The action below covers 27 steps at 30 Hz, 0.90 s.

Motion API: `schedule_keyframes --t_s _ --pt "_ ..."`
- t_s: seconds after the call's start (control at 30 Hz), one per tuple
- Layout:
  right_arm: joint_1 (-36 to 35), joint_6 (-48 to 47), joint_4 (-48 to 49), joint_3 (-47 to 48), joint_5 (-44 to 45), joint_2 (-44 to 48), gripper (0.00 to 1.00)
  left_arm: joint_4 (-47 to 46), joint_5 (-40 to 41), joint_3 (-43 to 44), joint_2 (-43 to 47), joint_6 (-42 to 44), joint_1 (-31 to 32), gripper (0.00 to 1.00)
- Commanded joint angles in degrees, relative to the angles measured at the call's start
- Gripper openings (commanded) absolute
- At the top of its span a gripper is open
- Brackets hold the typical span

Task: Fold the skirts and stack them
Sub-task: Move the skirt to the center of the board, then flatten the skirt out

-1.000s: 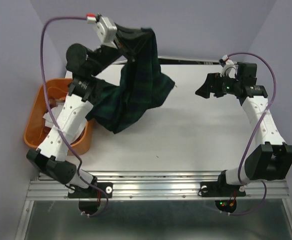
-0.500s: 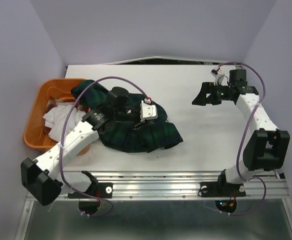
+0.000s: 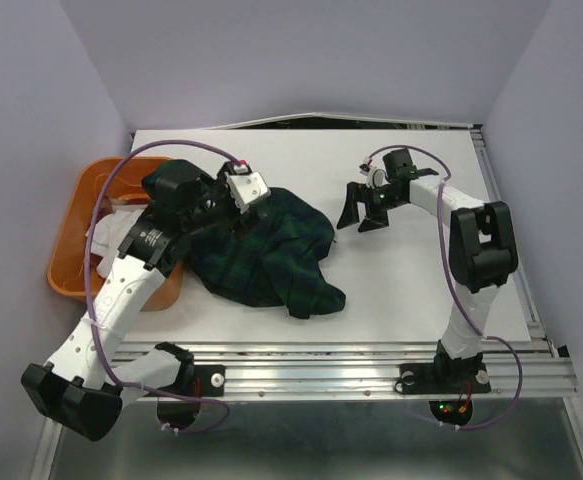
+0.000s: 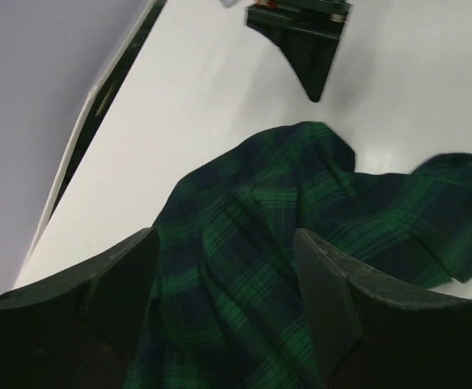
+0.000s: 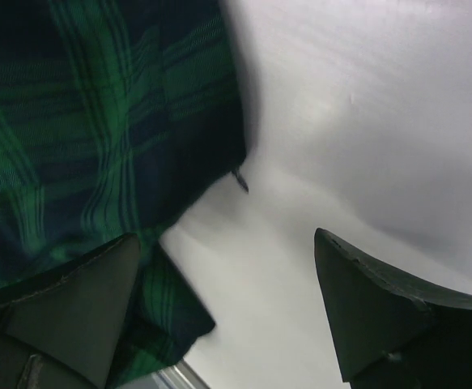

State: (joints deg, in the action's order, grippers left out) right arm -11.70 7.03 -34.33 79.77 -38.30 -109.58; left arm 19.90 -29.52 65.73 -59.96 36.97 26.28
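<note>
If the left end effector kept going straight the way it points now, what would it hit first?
Most likely the dark green plaid skirt: in the wrist view the cloth fills the gap between the open jaws of the left end effector. Its height above the cloth is unclear.

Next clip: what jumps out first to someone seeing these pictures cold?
The dark green-navy plaid skirt lies crumpled, not folded, left of centre on the table. The left gripper hangs open right over it, and the right gripper, also open, hovers by its right edge. An orange basket stands at the table's left side.
</note>
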Motion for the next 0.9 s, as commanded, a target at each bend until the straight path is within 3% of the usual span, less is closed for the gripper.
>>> schedule_keyframes --t_s 0.0,0.07,0.17,0.2,0.27,0.3,0.37,0.5,0.63,0.7,0.87 --pt "-4.1 8.3 1.5 8.0 -0.6 -6.2 0.93 -7.4 8.0 1.7 0.5 -8.8 -3.7 0.87" --pt "-5.3 11.2 2.2 10.0 -1.9 -10.2 0.93 -7.1 13.7 1.7 0.1 -9.8 -3.8 0.91" --pt "-5.3 13.3 2.5 12.8 -6.1 -14.0 0.79 -3.1 19.0 3.4 -2.8 -13.6 -4.5 0.91" --pt "-5.3 13.2 2.5 14.2 -6.8 -15.7 0.62 -1.5 20.7 5.1 -4.5 -15.6 -5.9 0.91" --pt "-5.3 12.2 2.5 15.2 -7.9 -16.4 0.4 1.8 22.2 6.2 -5.9 -17.4 -7.6 0.91" --pt "-5.3 11.7 2.5 15.9 -8.1 -15.3 0.14 2.5 24.5 6.5 -6.5 -18.3 -9.4 0.91" --pt "-5.3 9.9 2.5 16.2 -7.3 -12.5 0.01 4.2 25.6 6.3 -6.9 -20.1 -12.0 0.91" --pt "0.9 8.4 5.1 12.7 -3.9 -1.9 0.01 6.4 20.7 7.1 -8.7 -22.3 -19.9 0.89" --pt "11.3 4.1 5.7 7.6 -7.0 6.5 0.01 8.4 18.3 9.1 -11.0 -21.9 -22.0 0.86" --pt "15.5 -2.3 2.4 6.9 -7.2 9.0 0.01 10.0 18.8 9.8 -12.4 -21.2 -22.0 0.86" --pt "16.1 -21.1 -8.8 7.2 -2.7 8.1 0.01 11.8 22.0 8.1 -14.8 -19.4 -22.0 0.81"
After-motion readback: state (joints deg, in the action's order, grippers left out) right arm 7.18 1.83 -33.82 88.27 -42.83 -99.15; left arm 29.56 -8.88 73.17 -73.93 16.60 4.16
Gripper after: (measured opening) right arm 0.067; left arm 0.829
